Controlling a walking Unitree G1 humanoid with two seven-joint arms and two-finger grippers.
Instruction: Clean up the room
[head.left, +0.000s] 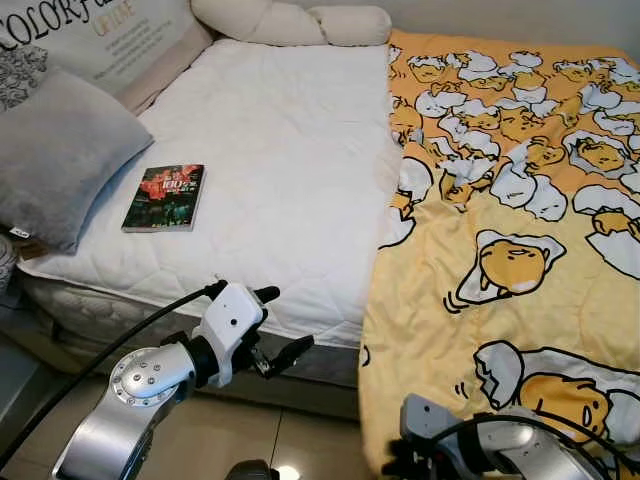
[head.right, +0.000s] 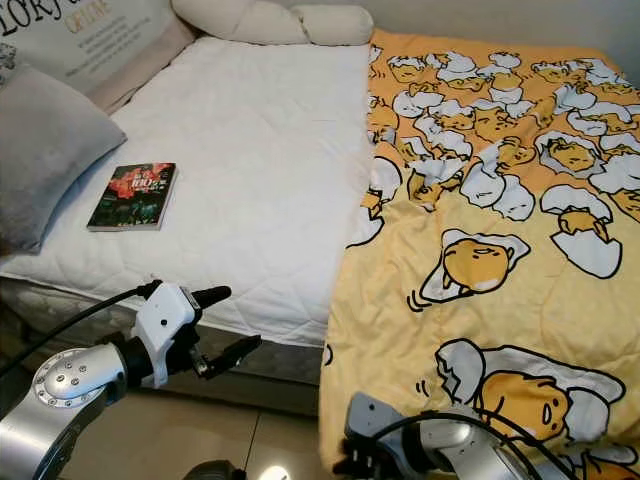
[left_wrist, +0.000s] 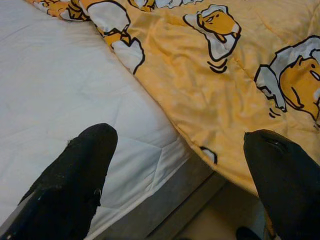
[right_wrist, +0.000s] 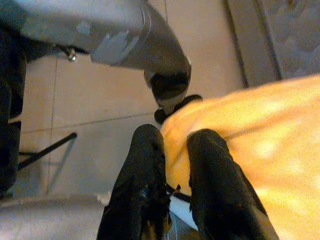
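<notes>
Right end effector (right_wrist: 172, 150) pinches yellow blanket (head.left: 520, 250) edge — left end effector (head.left: 275, 325) open.

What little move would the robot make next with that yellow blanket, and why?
Probably draw the right end effector leftward across the bed. Its fingers look pinched on the hanging edge of the yellow cartoon-print blanket, which covers just the right half, leaving the white quilted mattress bare. The open left end effector could help.

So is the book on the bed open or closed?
Closed. The book lies flat on the white mattress, front cover up, no pages showing.
</notes>
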